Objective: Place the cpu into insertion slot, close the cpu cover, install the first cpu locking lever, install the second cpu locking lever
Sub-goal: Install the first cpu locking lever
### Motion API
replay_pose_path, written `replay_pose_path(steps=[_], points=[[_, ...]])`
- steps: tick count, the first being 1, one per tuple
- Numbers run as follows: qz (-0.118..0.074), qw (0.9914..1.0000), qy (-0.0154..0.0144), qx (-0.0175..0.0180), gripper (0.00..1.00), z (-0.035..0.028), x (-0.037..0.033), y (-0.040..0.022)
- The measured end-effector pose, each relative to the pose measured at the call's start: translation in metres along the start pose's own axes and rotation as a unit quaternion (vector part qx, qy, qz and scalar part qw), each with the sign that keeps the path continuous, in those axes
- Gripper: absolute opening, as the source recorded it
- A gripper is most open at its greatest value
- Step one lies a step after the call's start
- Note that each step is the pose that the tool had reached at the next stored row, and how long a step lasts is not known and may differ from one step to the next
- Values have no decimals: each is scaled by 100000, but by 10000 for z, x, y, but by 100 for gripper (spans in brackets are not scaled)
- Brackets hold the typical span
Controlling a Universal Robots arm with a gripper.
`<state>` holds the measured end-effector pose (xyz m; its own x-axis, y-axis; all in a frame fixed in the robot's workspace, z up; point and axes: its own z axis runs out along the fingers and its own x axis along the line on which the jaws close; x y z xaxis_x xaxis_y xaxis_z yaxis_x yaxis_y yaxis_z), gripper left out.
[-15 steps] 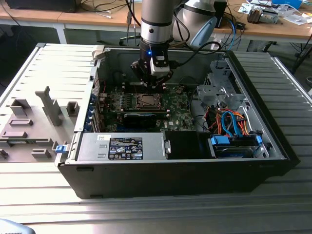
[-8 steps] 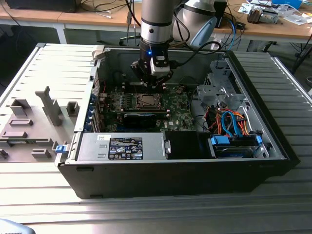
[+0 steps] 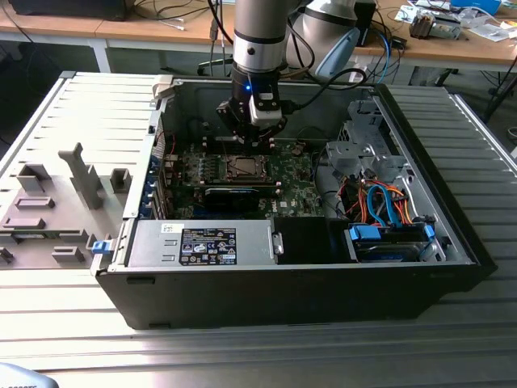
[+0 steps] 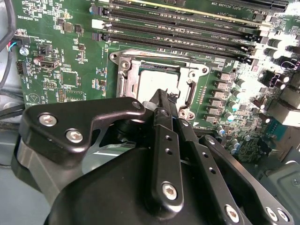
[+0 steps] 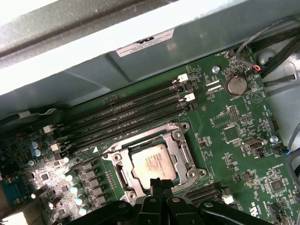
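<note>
The black, bolted-link gripper hangs with its fingers pressed together and nothing between them, tips just above the near edge of the small square cpu with its dull silver-grey top. That chip lies flat in the silvery-rimmed insertion slot on the green motherboard, with the thin silvery cpu cover framing it. Beyond it run long black memory slots, then the grey metal case wall.

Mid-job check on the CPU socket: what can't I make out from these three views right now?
- Gripper fingertips: in both wrist views the finger links cover where they meet the cpu cover.
- Near edge of the cpu: hidden behind the gripper in both wrist views.
- Locking levers: too small in the exterior view; latched or not, unclear.
</note>
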<state>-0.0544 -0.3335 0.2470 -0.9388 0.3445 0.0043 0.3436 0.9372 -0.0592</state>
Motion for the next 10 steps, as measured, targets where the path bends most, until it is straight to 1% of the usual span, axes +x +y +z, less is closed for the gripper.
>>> replay_pose_path(steps=[10], points=[[-398,99999,-22,-1,11,0,0,0]])
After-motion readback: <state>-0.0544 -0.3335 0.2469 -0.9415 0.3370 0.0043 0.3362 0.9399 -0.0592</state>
